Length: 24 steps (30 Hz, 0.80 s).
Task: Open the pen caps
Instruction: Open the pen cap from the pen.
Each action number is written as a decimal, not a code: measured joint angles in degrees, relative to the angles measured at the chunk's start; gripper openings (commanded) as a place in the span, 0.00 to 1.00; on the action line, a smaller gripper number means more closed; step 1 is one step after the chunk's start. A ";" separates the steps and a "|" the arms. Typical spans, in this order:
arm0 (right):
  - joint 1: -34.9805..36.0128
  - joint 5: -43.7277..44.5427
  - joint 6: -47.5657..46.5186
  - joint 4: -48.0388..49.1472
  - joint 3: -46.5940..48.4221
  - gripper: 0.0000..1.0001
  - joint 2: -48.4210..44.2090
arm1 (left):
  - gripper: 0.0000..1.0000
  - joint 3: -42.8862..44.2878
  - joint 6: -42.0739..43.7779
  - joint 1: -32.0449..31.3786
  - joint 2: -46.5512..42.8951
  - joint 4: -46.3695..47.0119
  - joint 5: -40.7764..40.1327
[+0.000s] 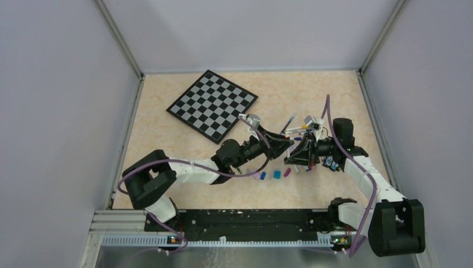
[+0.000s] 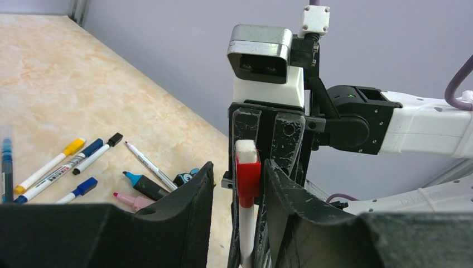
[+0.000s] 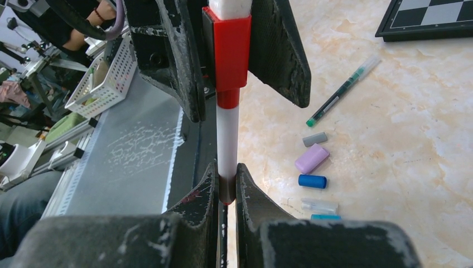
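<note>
While both arms are meeting over the middle of the table, the right pincer (image 3: 227, 178) is pinching the barrel of a white pen (image 3: 227, 134), its jaws pressed tight against it. The left pincer (image 2: 239, 165) is facing it, jaws standing on either side of the pen's red cap (image 3: 226, 53), which is sitting fully on the pen. One jaw is touching the cap. The left wrist view is showing a clear gap at the other jaw, so the cap is not clamped yet.

The task is looking partly done. Five loose caps are lying on the table below the right pincer, toward the arm bases: a grey cap (image 3: 310, 139), a lilac cap (image 3: 312, 158), a blue cap (image 3: 312, 181), a clear cap (image 3: 319, 205) and a teal cap (image 3: 325, 216). A green pen (image 3: 341, 92) is lying with its clear cap on just past them.

More work is waiting beyond the pincers, away from the bases. There a yellow-capped pen (image 2: 50, 166), a long blue-capped pen (image 2: 56, 176), a black-capped pen (image 2: 97, 152) and a short blue-capped pen (image 2: 78, 190) are lying close together. A pink highlighter (image 2: 131, 200) near them seems bare-tipped.

Nothing but the pen is standing between the pincers. A small owl-like figure (image 2: 187, 177) is crowding the waiting pens. A checkered board (image 1: 212, 105) is lying well apart, beyond the left pincer.
</note>
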 measured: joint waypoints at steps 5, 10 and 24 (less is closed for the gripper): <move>0.00 0.07 -0.35 -0.17 0.00 0.00 0.17 | 0.39 0.50 0.00 0.15 -0.11 -0.35 0.02; 0.00 0.20 -0.44 -0.39 0.00 0.00 0.39 | 0.23 1.14 -0.02 0.50 -0.22 -0.39 0.04; 0.00 0.57 0.92 -0.52 0.35 0.42 0.59 | 0.00 1.18 -0.66 1.16 -0.22 0.26 3.06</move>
